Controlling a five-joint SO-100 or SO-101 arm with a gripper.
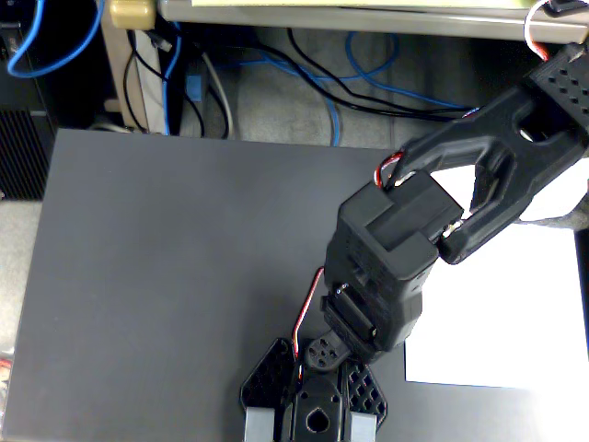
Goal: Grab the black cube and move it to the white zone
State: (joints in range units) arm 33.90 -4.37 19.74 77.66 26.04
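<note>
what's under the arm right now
Under the arm lie the dark grey mat and part of the white paper sheet. No black cube shows; the arm may cover it.

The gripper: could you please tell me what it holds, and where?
It cannot be told: the gripper is cut off at the picture's bottom edge.

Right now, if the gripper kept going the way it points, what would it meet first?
Probably the dark grey mat: the gripper points down toward the fixed view's bottom edge, which cuts it off. The white sheet lies to the right, outside that line. Depth is unclear.
</note>
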